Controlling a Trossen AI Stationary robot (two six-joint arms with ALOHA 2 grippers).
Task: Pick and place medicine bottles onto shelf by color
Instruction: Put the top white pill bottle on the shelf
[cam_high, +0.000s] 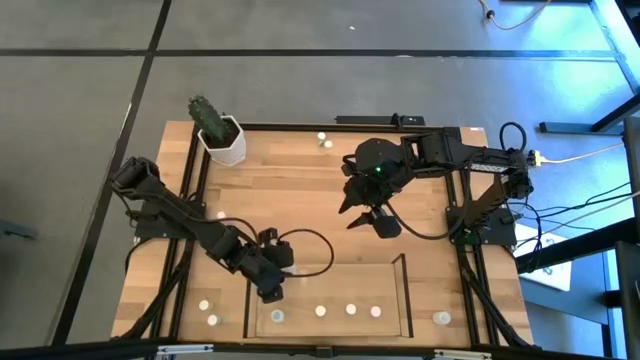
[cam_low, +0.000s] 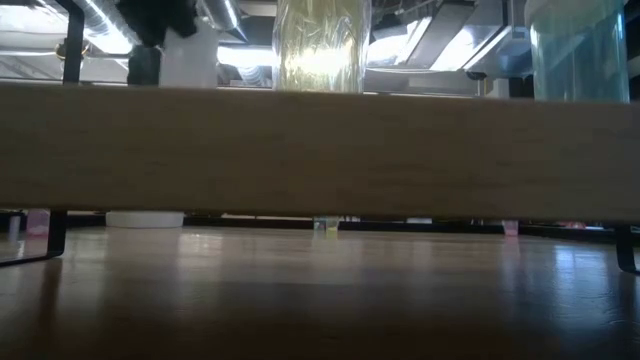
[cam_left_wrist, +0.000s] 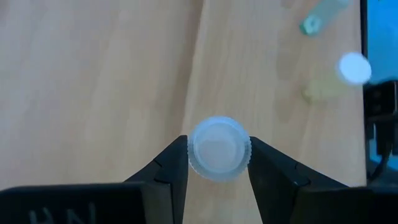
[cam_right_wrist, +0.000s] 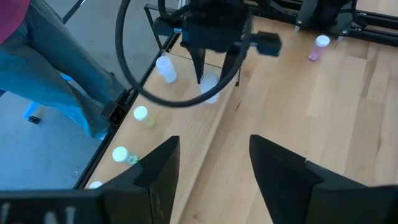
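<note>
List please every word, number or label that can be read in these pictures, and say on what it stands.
Pale raised letters on the left gripper's dark body, by the left wrist view's lower edge: cut off, unreadable.
Similar marks on the right gripper's body: unreadable.
Bottle cap between the left jaws: no text.

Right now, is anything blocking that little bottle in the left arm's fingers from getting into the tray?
Nothing visible does. The left gripper holds a white-capped bottle between its fingers over the shelf's far edge, toward its far-left corner. Bare wood lies around it. The other bottles in the shelf stand in a row off to the side.
</note>
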